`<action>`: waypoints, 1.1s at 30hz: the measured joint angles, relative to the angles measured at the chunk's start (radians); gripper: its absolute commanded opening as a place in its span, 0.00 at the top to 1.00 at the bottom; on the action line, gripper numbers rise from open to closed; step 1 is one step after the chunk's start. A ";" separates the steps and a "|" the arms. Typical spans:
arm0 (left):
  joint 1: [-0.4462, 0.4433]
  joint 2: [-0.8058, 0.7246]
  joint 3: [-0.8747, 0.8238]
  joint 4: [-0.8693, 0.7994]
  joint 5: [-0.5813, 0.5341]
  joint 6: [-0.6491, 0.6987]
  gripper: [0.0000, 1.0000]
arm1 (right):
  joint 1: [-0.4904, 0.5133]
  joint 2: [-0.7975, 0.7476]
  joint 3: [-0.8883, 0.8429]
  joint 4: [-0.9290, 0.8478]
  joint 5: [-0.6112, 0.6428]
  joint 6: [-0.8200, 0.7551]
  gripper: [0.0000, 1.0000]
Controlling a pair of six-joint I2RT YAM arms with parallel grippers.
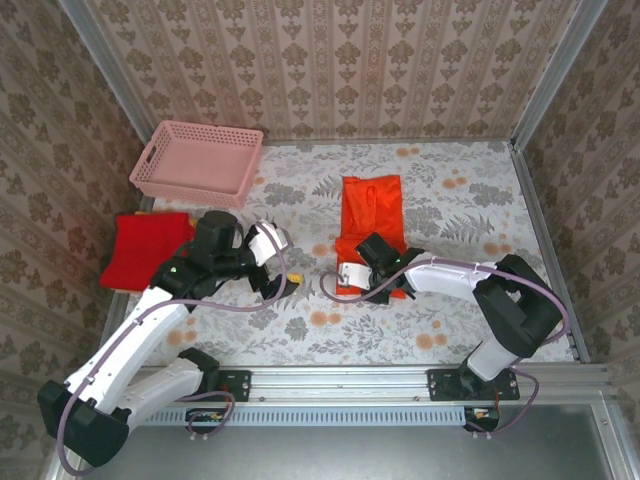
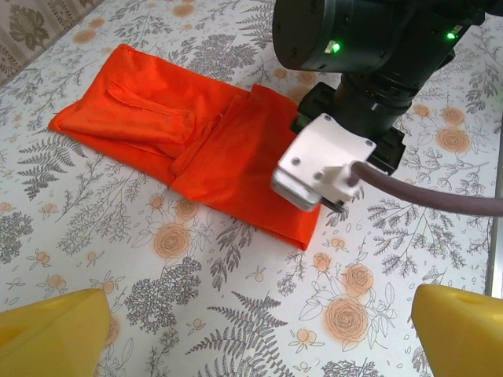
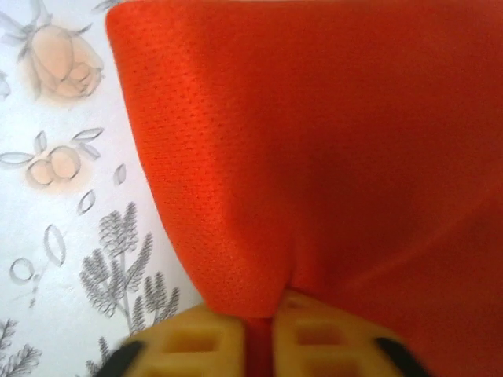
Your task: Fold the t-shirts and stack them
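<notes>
The bright orange t-shirt [image 1: 372, 215] lay near the middle of the flowered surface [image 1: 450, 220], already narrowed to a long strip, its sleeve tucked on top in the left wrist view. The deeper red t-shirt [image 1: 148, 248] sat folded at the left edge, well apart from it and just in front of the pink lattice basket [image 1: 198, 160].

The right pincer [image 3: 259, 322] was nearly shut on the near end of the orange strip, with a ridge of cloth squeezed between its yellow fingers. The left pincer [image 2: 255, 330] hung spread wide and empty above bare surface beside the strip.

The step in hand looked like the cross fold, near end over to far end. To do it well, the pinch should take every layer, since a bite on the top ply alone would peel the strip open. The end should be raised only enough to clear the cloth, carried straight along the strip so the edges line up, and let go low. The free pincer could press the middle to set the crease.
</notes>
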 measured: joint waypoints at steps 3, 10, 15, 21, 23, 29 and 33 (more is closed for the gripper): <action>0.000 0.000 -0.014 0.021 0.001 -0.003 0.00 | 0.000 0.000 0.003 -0.001 0.010 0.003 1.00; 0.000 0.000 -0.046 0.046 0.002 -0.023 0.00 | 0.017 -0.038 -0.003 -0.043 0.013 0.007 1.00; 0.000 -0.004 -0.058 0.069 0.000 -0.045 0.00 | 0.077 -0.190 -0.025 -0.156 -0.010 0.035 1.00; 0.000 -0.009 -0.073 0.089 0.003 -0.053 0.00 | 0.134 -0.320 0.005 -0.355 -0.095 0.101 1.00; 0.000 -0.009 -0.074 0.097 0.003 -0.058 0.00 | 0.134 -0.331 0.048 -0.433 -0.124 0.113 1.00; 0.000 0.034 -0.102 0.213 -0.040 -0.178 0.00 | 0.127 -0.340 0.210 -0.600 -0.160 0.090 1.00; 0.000 0.154 -0.105 0.324 -0.118 -0.369 0.12 | 0.081 -0.303 0.280 -0.662 -0.163 0.042 1.00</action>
